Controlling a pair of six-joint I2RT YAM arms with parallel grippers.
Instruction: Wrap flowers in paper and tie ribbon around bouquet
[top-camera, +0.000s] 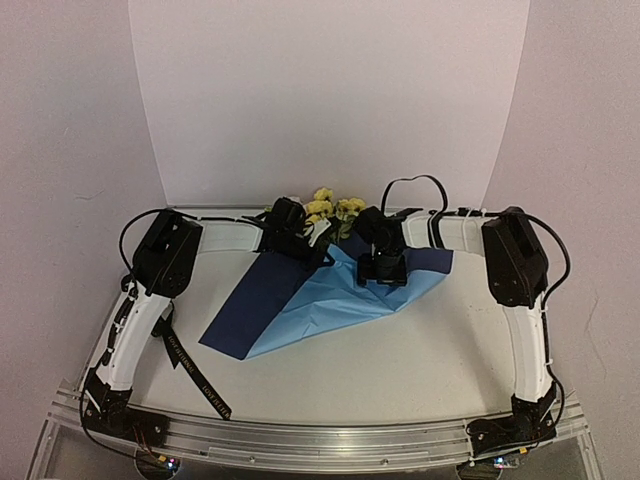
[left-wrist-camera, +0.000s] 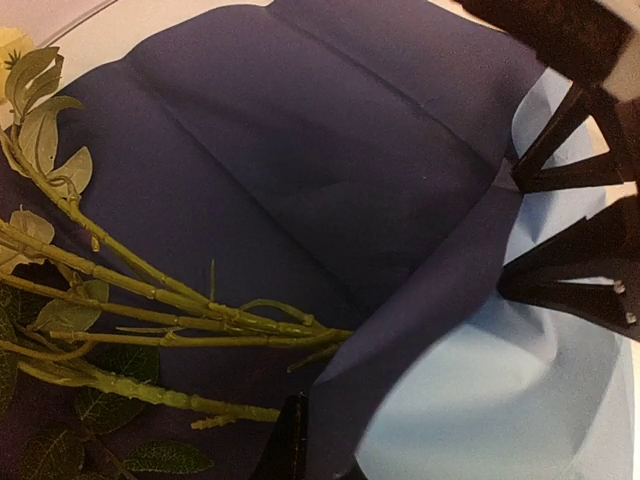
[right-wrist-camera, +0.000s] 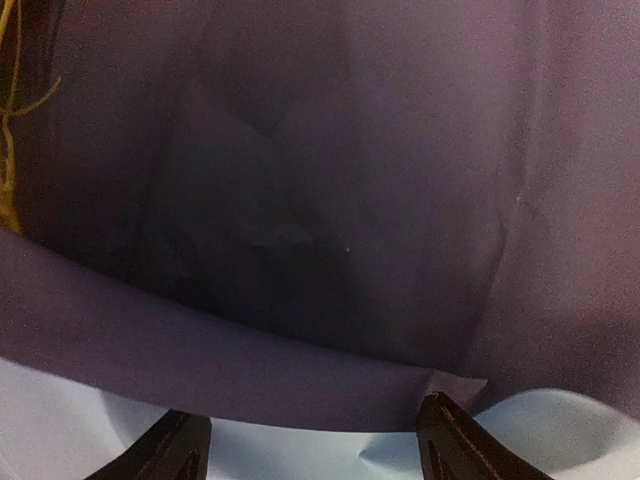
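The wrap is begun but far from done. The flowers (top-camera: 330, 207) lie at the far side of the table (top-camera: 420, 370), their stems (left-wrist-camera: 150, 300) resting on the navy face of the paper (top-camera: 310, 305). 1 flap of the paper is turned over so its light blue face shows, but it lies loose and open, not yet a cone around the stems.

The left gripper (top-camera: 312, 252) is closed, and the wrist view shows the navy fold rising right from its finger, so it appears to pinch the paper's edge beside the stems. The right gripper (right-wrist-camera: 315, 445) hovers over the fold with its 2 fingers standing wide apart and nothing clamped between them (the fold's edge runs just under the tips).

The ribbon (top-camera: 195, 368) lies stretched on the table beside the left arm, well apart from the paper and untouched. By my reckoning, rolling the paper closed and all of the tying are left.
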